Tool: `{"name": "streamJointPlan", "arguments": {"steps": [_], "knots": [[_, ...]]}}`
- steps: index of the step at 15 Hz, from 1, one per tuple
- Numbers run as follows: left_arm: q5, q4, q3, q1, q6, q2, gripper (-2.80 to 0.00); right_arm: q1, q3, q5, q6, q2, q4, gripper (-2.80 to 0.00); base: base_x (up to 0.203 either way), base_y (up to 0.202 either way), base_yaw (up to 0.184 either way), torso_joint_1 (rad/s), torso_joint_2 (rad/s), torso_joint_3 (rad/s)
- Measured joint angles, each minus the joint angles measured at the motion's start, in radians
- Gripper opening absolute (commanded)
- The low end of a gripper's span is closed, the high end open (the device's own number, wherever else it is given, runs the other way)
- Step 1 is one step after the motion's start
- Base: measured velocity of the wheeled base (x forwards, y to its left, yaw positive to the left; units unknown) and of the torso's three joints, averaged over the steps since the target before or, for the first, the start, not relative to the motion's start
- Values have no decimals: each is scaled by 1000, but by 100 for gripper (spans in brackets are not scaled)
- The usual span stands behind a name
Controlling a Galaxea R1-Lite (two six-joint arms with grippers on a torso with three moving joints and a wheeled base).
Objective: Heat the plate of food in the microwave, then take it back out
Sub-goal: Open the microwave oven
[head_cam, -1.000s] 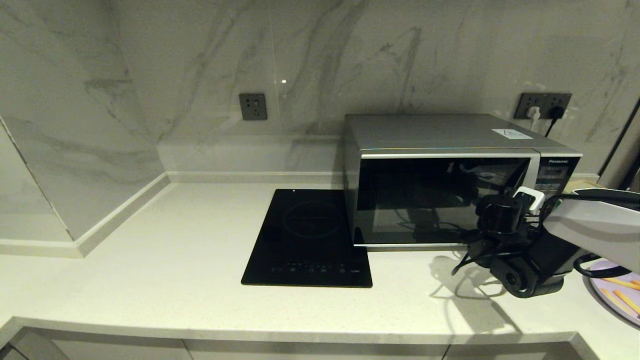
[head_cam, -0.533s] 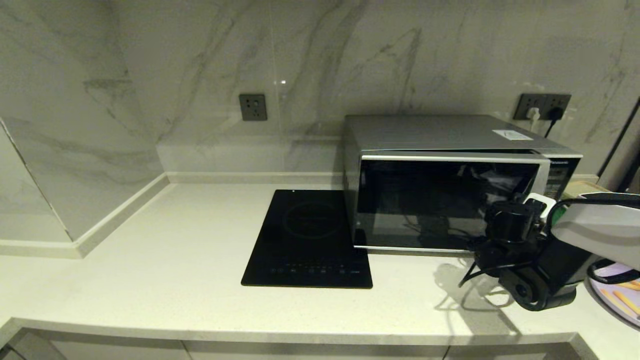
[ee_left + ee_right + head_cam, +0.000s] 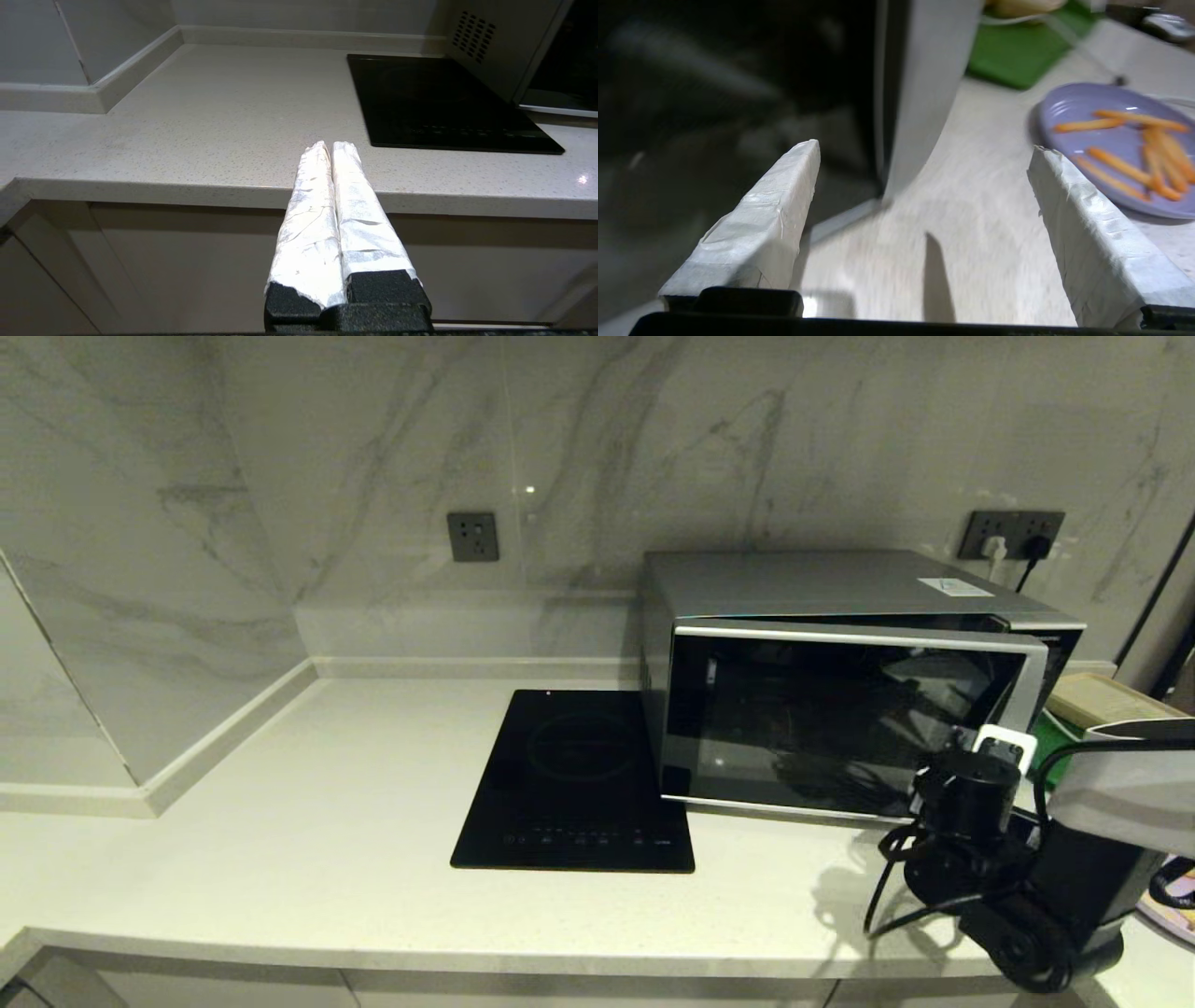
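I am working on the door-opening step: the microwave (image 3: 840, 672) is sitting on the counter (image 3: 280, 859) at the right, just right of the black cooktop (image 3: 579, 784), and its door (image 3: 831, 728) is standing slightly ajar, the handle edge swung a little toward me while the hinge side stays at the left. My right gripper (image 3: 924, 158) is hanging low in front of the door's right edge, jaws spread wide and gripping nothing; the padded fingers (image 3: 770, 219) are framing bare counter, with the door's silver edge just beyond the left-hand finger. My left gripper (image 3: 332, 149) is idling off the near edge of the counter, far to the left, its fingers pressed together and empty. The plate of food (image 3: 1115, 140), lilac with orange sticks, is resting on the counter to the right of the microwave and near me, close beside my right arm; behind it lies a green tray (image 3: 1017, 51). To do this step well, I judge I should be hooking one finger behind the free door edge and sweeping in an arc about the left hinge, not pulling straight, keeping my wrist and cable clear of the plate, and opening fully so the plate can pass in level.
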Motion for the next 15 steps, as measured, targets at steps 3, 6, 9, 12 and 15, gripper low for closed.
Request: {"name": "streamJointPlan", "arguments": {"steps": [3, 6, 9, 12, 15], "knots": [[0, 0, 0, 1, 0, 0, -280, 101, 205, 190, 25, -79, -21, 0, 0, 0, 0, 0, 0, 0], [0, 0, 0, 0, 0, 0, -280, 175, 342, 329, 28, -257, -3, -280, 0, 0, 0, 0, 0, 0], [0, 0, 0, 0, 0, 0, -280, 200, 321, 360, 28, -481, 142, -280, 0, 0, 0, 0, 0, 0], [0, 0, 0, 1, 0, 0, -280, 181, 61, 360, 63, -642, 454, -280, 0, 0, 0, 0, 0, 0], [0, 0, 0, 0, 0, 0, -280, 145, -277, 373, 174, -697, 860, -280, 0, 0, 0, 0, 0, 0]]}}
